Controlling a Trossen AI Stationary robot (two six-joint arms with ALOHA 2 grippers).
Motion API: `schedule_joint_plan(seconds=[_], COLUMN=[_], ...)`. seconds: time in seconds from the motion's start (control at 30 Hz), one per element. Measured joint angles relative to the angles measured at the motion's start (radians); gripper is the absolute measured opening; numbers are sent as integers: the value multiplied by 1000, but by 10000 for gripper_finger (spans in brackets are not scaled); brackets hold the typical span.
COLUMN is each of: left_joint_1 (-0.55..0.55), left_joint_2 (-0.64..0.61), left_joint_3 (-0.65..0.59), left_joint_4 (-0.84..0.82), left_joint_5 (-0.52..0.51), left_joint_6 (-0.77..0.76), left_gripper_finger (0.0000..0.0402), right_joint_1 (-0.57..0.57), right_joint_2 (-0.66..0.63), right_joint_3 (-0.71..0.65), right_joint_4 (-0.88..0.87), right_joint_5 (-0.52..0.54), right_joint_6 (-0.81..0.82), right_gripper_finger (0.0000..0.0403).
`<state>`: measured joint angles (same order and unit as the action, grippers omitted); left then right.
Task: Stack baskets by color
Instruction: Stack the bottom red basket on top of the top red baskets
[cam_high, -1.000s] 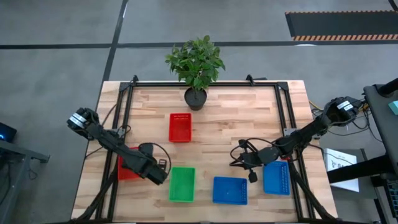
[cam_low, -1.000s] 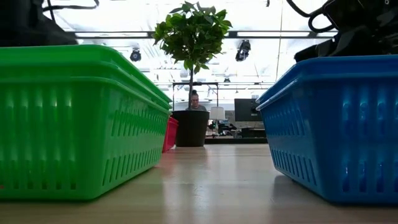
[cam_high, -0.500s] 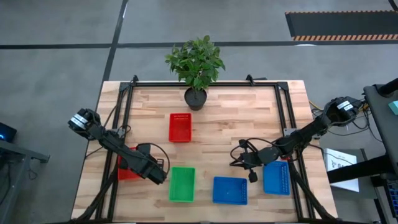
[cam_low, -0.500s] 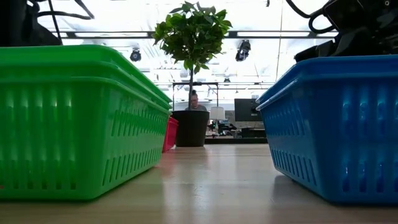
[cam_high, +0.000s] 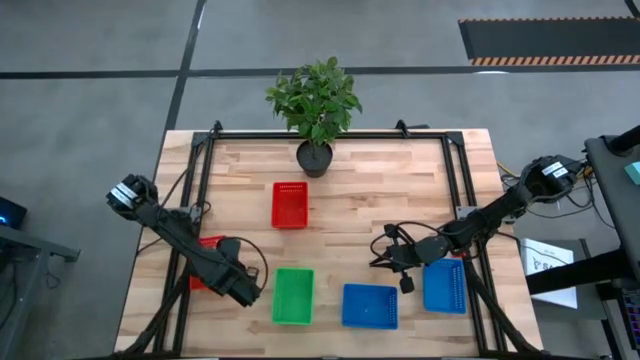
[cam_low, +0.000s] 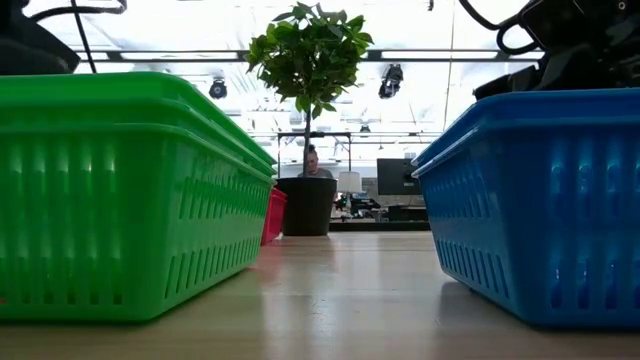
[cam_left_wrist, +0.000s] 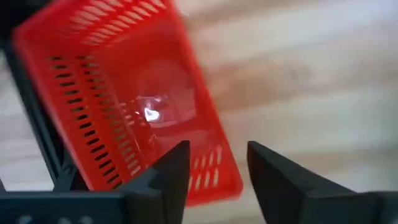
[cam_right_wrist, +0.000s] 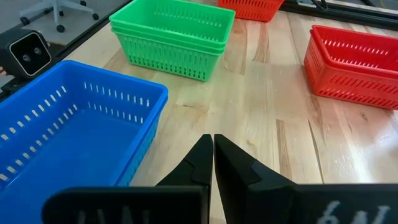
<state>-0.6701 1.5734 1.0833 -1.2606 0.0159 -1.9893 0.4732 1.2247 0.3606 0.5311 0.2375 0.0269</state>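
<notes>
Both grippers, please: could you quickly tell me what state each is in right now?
Left gripper: open, holding nothing, above the red basket.
Right gripper: shut, empty, beside the blue basket.

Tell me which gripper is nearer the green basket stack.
Left. The left gripper sits just beside the green basket stack, toward the red basket; the right gripper waits farther off, above the blue baskets.

Red basket half under left arm
</notes>
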Motion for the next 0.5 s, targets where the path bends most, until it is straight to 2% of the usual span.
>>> schedule_joint_plan(seconds=[0.17,0.27,0.37,0.5], left_joint_1=[-37,-69,-91,-117], left_joint_2=[0,0,0,0], left_joint_3=[1,1,0,-7], left_joint_4=[116,125,108,57], left_joint_5=[105,108,108,83], left_joint_6=[418,644,773,868], left_gripper_finger=[167,164,155,145], right_joint_1=[0,0,0,0], right_joint_2=[0,0,0,0], right_joint_3=[-1,-1,-2,-2], right_joint_4=[-1,-1,-1,1], right_joint_5=[0,0,0,0], right_joint_6=[0,0,0,0], right_gripper_finger=[9,9,9,9])
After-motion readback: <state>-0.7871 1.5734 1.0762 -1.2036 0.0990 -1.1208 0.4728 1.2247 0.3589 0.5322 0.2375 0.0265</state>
